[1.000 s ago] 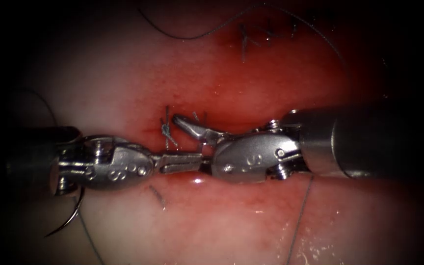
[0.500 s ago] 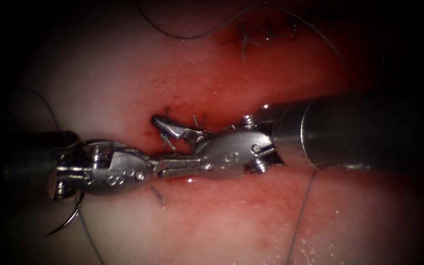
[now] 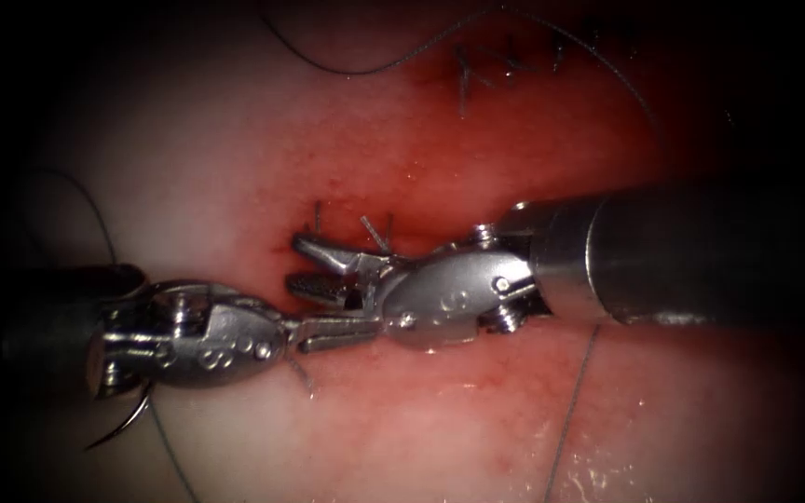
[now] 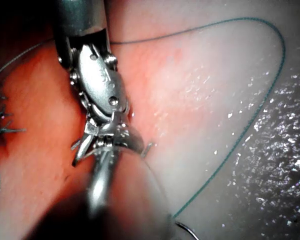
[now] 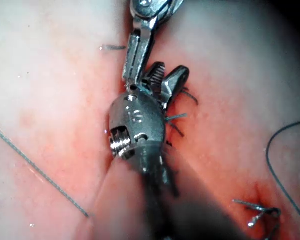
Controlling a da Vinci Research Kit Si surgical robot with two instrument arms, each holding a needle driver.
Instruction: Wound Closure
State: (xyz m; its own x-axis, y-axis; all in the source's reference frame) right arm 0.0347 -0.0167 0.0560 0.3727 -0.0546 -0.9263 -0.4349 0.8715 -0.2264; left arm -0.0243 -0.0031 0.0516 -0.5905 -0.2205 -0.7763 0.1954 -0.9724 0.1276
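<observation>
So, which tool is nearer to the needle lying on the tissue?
Left. The needle lies on the tissue just under the left tool's wrist; the right tool, jaws open, is farther away by the cut.

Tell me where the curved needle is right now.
In the endoscope view the dark curved steel needle lies free on the pale tissue at lower left, just below the left arm's tool, held by neither tool.

We see two polished steel grippers: the left gripper (image 3: 333, 328) and right gripper (image 3: 319, 268) have serrated jaws, rounded wrists stamped "S", screws, dark-grey shafts.
</observation>
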